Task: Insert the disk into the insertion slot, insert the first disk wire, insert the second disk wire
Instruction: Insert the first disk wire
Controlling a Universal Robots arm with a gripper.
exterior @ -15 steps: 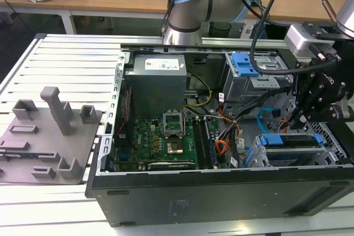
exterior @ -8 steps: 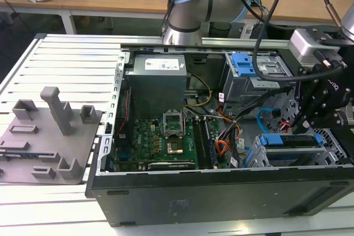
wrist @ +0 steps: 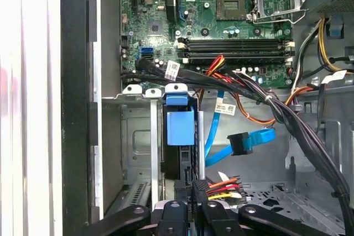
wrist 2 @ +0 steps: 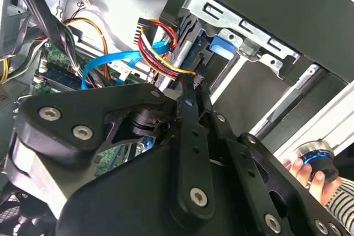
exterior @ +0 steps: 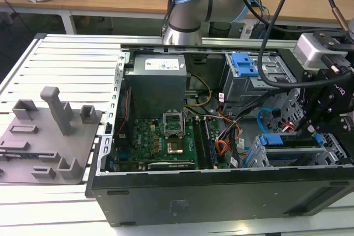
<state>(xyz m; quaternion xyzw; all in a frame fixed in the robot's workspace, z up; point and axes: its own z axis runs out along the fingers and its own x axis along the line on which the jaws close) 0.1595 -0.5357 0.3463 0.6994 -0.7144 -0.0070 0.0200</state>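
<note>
The disk (wrist: pixel 180 127) sits seated in the slot (wrist: pixel 138 153). My fingers (wrist 2: pixel 187 114) are pinched together on the plug of the power wire (wrist: pixel 221 185), close beside the disk's end. I judge the plug wants a square, untwisted approach. Room is tight, with the cage wall on one side and the loose blue cable (wrist: pixel 251 139) and black harness (wrist: pixel 287 120) crowding the other.

Computer case (exterior: pixel 210 192) is set on worktop (exterior: pixel 66 59), fixture (exterior: pixel 50 136) to the exterior view's left. Disk (wrist: pixel 180 128) is seated in insertion slot (wrist: pixel 137 136); disk wire (wrist 2: pixel 166 59) is held between fingers (wrist 2: pixel 188 109).
</note>
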